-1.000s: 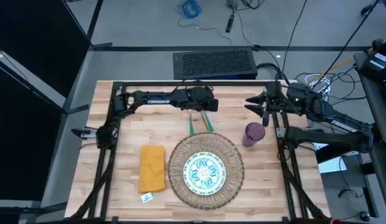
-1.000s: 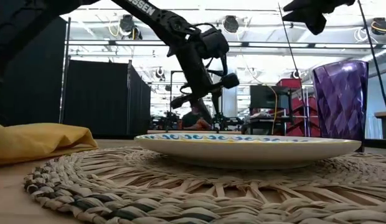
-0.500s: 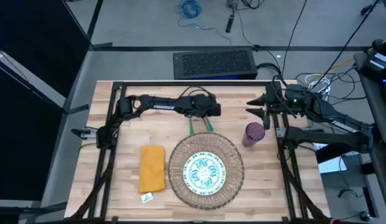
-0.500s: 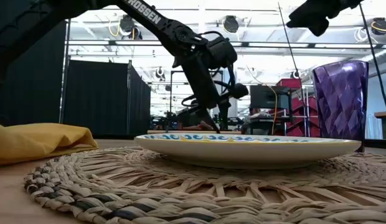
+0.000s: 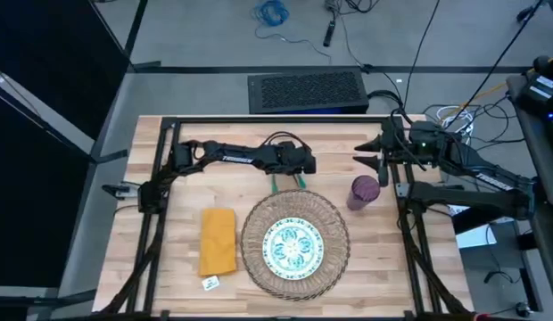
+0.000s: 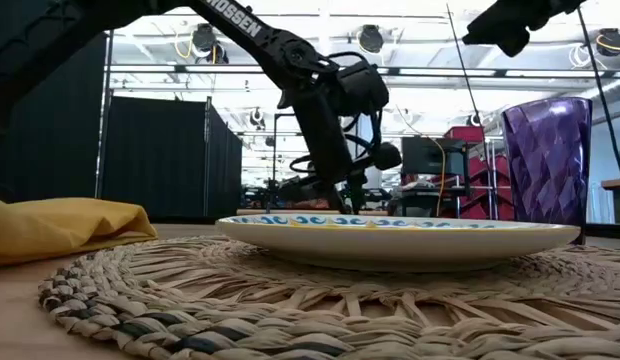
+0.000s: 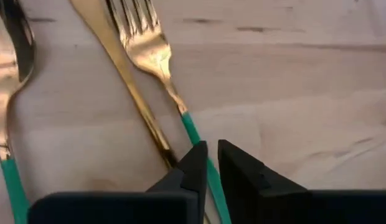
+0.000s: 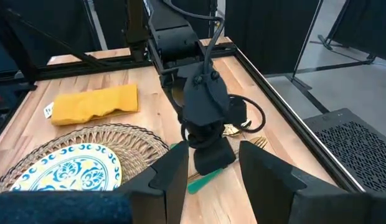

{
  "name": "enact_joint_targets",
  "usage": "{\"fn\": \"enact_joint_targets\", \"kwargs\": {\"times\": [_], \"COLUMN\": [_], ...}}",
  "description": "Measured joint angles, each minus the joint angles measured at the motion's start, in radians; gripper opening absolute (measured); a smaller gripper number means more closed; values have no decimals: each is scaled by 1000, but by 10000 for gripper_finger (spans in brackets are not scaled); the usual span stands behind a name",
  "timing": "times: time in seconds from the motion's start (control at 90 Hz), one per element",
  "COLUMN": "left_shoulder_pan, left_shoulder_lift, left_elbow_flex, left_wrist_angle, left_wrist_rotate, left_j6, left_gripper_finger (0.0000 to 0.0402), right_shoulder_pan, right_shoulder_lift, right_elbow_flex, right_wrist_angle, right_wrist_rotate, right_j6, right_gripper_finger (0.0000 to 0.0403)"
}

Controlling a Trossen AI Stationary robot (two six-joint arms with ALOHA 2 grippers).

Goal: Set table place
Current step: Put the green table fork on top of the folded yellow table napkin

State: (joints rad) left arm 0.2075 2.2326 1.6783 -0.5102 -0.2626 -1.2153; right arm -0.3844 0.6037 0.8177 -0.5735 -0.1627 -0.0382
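Table place on the table [image 5: 160, 276]: round woven mat [image 5: 295, 243] sits near-centre, blue-green patterned plate [image 5: 293, 245] centred on it. Mustard napkin [image 5: 218, 241] lies flat just left of the mat, not touching it. Purple cup [image 5: 363, 192] stands upright just beyond the mat's far-right edge. A small white tag [image 5: 210, 283] lies near the napkin's near end.

Gold cutlery lies on the bare wood just beyond the mat's far edge. Left wrist view shows a fork [image 7: 149, 53], a knife [image 7: 121, 74] beside it, and a spoon [image 7: 9, 81] further off to the side; fork and spoon have green handles.

Left gripper [image 7: 208, 163] is down low over the cutlery at the far-centre of the table. Its fingers are nearly closed, only a thin gap, and the fork's green handle runs through that gap; cannot tell if the pads actually touch it. The knife handle passes right beside one finger.

Right gripper [image 8: 208, 163] is raised at the far right, above and beyond the cup, fingers spread wide, holding nothing.
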Motion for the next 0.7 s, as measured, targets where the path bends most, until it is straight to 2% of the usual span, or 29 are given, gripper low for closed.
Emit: {"fn": "enact_joint_targets", "kwargs": {"times": [0.367,0.7], "left_shoulder_pan": [14,20], "left_shoulder_lift": [0,-1], "left_elbow_flex": [0,0], "left_wrist_angle": [-40,-30], "left_wrist_rotate": [31,71], "left_j6": [47,44], "left_gripper_finger": [22,71], "right_shoulder_pan": [0,0], "right_shoulder_lift": [0,0], "right_elbow_flex": [0,0], "right_wrist_angle": [0,0], "right_wrist_rotate": [0,1], "right_j6": [14,15], "right_gripper_finger": [130,130]}}
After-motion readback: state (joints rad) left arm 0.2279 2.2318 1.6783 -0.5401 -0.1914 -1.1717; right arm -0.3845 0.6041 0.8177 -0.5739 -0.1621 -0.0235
